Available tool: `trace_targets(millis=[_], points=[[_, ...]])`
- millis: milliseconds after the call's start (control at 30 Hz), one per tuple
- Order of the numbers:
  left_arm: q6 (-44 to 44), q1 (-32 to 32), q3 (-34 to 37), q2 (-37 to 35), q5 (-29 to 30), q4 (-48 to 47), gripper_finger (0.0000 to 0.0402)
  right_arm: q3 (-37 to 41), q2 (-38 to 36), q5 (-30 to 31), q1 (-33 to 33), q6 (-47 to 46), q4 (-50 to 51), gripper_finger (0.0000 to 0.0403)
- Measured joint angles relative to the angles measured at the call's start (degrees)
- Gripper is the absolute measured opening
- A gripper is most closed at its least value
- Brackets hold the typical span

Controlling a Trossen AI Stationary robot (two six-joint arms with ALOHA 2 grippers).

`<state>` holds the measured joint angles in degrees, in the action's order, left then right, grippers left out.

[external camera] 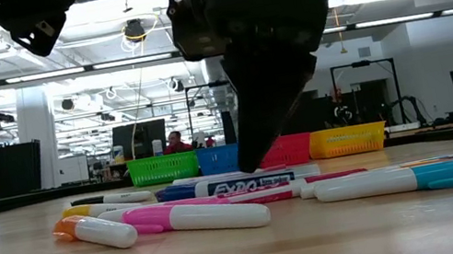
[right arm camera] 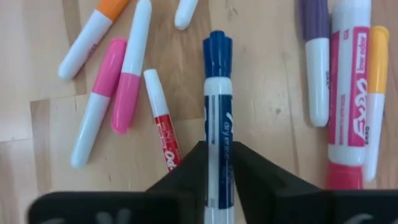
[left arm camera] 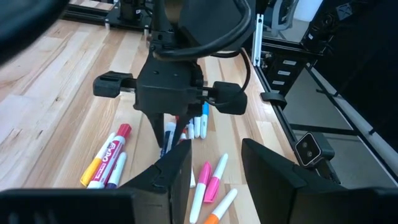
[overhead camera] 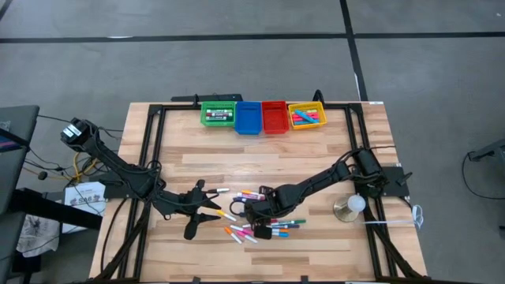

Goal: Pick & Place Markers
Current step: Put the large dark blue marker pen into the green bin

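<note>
- Markers [overhead camera: 256, 223] scattered mid-desk [overhead camera: 260, 158] — blue marker [right arm camera: 219, 134] just below right claw [right arm camera: 219, 163] fingers, lying flat.
- Left claw [left arm camera: 214, 171] beside the pile, fingers apart, empty.
- Blue marker's rear end hidden — behind the fingers.

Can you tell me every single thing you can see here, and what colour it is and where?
markers: about fifteen, pink, orange, blue, green and white, scattered on the table's front middle; a few more lie in the green and yellow bins
bins: four, green, blue, red, yellow, in a row at the table's far edge
table: one, light wood
blue marker: one, just under the right gripper's fingers
left gripper: black, open, beside the pile
right gripper: black, slightly open just above the blue marker
</note>
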<state>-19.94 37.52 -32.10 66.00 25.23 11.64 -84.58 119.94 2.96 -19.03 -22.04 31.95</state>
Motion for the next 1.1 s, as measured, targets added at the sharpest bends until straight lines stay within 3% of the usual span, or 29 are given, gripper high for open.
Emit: trace_targets(millis=[267, 600, 833, 1100], points=[[0.0, 0.0, 0.0, 0.0, 0.0, 0.0, 0.014, -0.02, 0.41, -0.2, 0.42, 0.08, -2.41, 0.0138], [0.04, 0.0, 0.0, 0.0, 0.0, -0.02, 0.014, 4.17, 0.5, 0.27, 0.87, -0.43, -4.75, 0.0166], [0.17, -0.92, 0.0, 0.0, 0.04, -0.02, 0.014, 6.72, 0.09, 1.26, 2.32, -4.09, -6.57, 0.0139], [0.55, -1.25, 0.0, 0.0, 0.02, -0.02, 0.014, 5.91, 0.07, -0.53, 3.3, -4.58, -6.57, 0.0045]])
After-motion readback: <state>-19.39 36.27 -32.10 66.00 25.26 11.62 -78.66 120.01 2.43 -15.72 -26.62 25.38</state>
